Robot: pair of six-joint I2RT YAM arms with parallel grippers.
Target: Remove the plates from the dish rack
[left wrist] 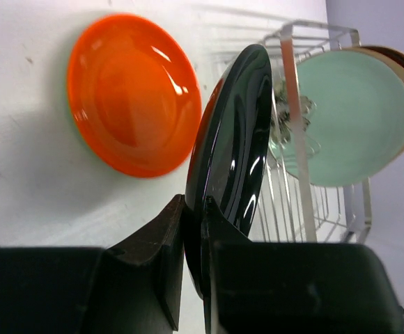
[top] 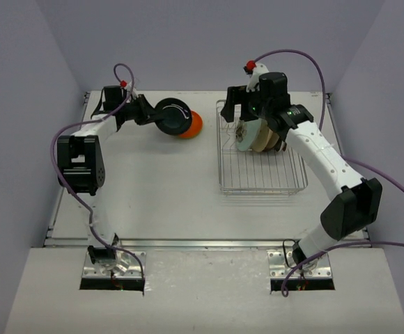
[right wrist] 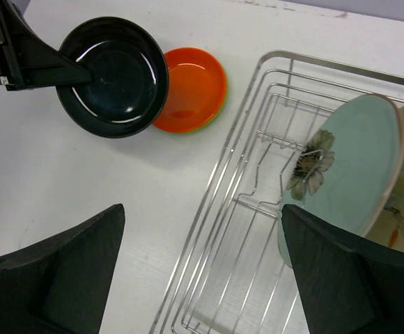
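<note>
My left gripper (top: 148, 115) is shut on the rim of the black plate (top: 172, 117), held above the table beside the orange plate (top: 191, 124). In the left wrist view the black plate (left wrist: 233, 146) stands edge-on between my fingers (left wrist: 161, 250), and the orange plate (left wrist: 132, 94) lies flat. A lime green rim shows under the orange plate (right wrist: 191, 87) in the right wrist view. My right gripper (right wrist: 202, 243) is open above the dish rack's (top: 261, 179) far left end, next to the pale teal plate (right wrist: 345, 170). Cream and brown-rimmed plates (top: 266, 137) stand behind it.
The rack stands right of centre on the white table (top: 160, 195). Grey walls enclose the table on three sides. Purple cables loop from both arms. The table's metal front edge (top: 188, 243) runs before the arm bases.
</note>
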